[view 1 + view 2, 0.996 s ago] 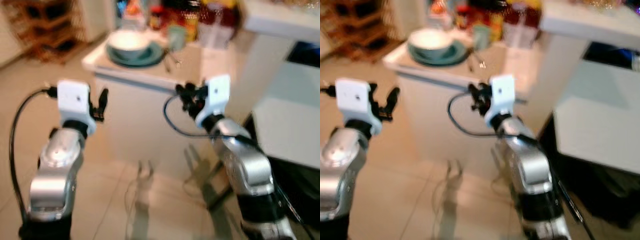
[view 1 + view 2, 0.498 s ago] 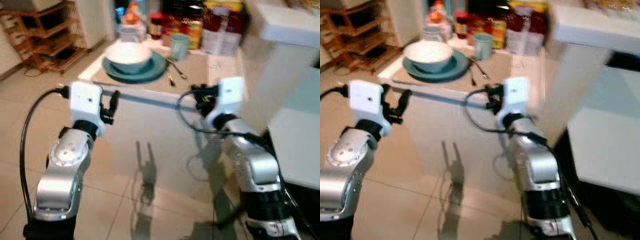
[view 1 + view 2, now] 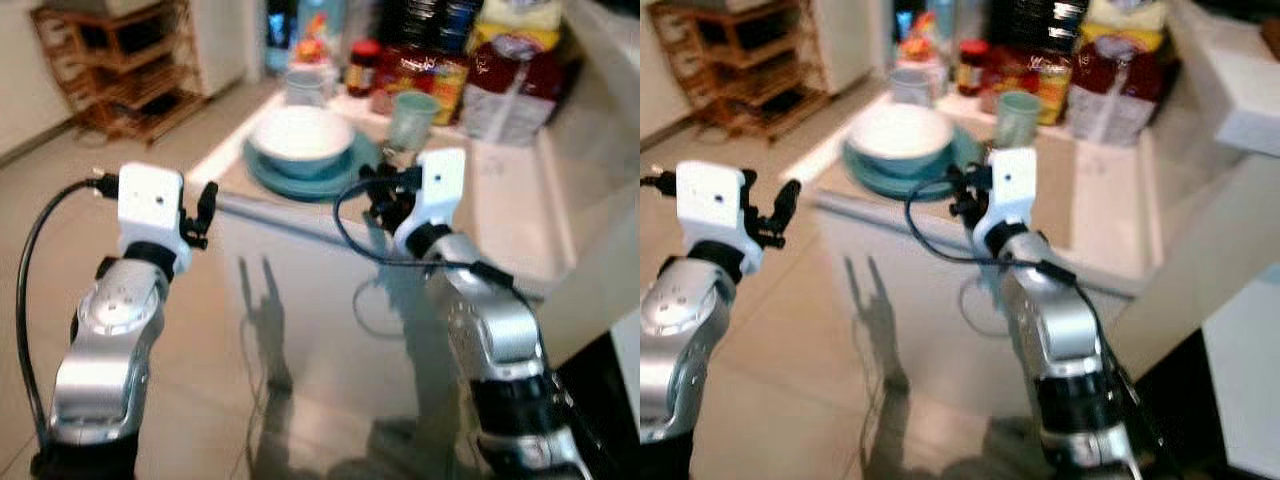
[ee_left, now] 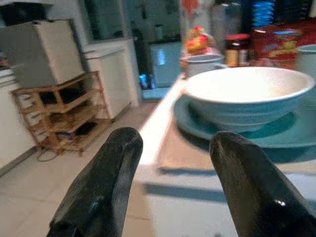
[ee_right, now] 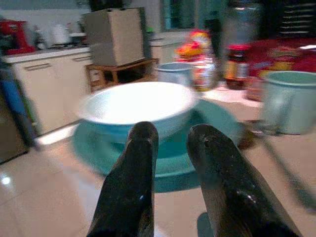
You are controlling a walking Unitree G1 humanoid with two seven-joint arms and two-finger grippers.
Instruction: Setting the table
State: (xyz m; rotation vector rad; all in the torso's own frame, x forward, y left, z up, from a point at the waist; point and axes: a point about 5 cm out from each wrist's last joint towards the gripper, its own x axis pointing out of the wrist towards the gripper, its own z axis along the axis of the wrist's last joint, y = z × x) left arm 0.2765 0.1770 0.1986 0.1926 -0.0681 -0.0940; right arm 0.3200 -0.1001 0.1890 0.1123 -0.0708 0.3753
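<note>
A white bowl (image 3: 300,135) sits on a teal plate (image 3: 262,172) near the front left corner of the white table (image 3: 500,200). A mint cup (image 3: 411,118) stands just behind and to the right of them. My left gripper (image 3: 207,204) is raised off the table's left corner, open and empty; its wrist view looks at the bowl (image 4: 249,94). My right gripper (image 3: 376,190) hangs at the table's front edge by the plate's right side. Its fingers (image 5: 140,143) stand a narrow gap apart, holding nothing, and point at the bowl (image 5: 138,106).
Jars (image 3: 362,65), red packets (image 3: 425,75) and bags (image 3: 515,70) crowd the back of the table. A wooden shelf (image 3: 120,60) stands at the far left over tiled floor. A white counter edge (image 3: 1250,100) rises on the right.
The whole view has shifted: the table now lies closer and lower in the picture. Both arms keep their raised pose, and the right gripper now stands by the plate's edge.
</note>
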